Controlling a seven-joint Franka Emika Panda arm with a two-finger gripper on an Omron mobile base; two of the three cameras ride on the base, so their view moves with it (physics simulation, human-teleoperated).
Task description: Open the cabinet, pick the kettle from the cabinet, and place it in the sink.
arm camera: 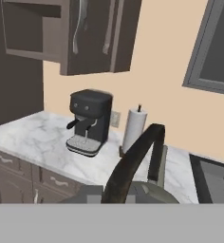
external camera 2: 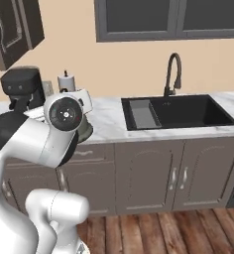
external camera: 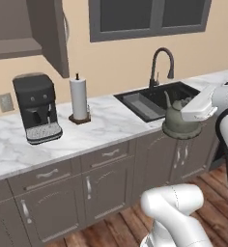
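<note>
Left base view shows the kettle (external camera: 180, 120) hanging in the air over the front lip of the counter (external camera: 77, 140), just beside the near edge of the sink (external camera: 154, 101) and not yet over the basin. The gripper (external camera: 189, 107) has its fingers pinched tight on the kettle's black loop handle, which the hand view shows arching up close in front of the lens (arm camera: 135, 159). The cabinet (arm camera: 85, 38) stands open, its doors swung out, so what remains is the carry and the set-down.

Likely trouble: the hold is on a thin arched handle, so the body may swing like a pendulum on any quick sideways move and clip the counter edge or the faucet (external camera: 162, 65). Letting go too soon would drop it on the marble rim or the floor. The ribbed tray (external camera: 142, 107) in the basin could also leave it tilted if it lands half on
</note>
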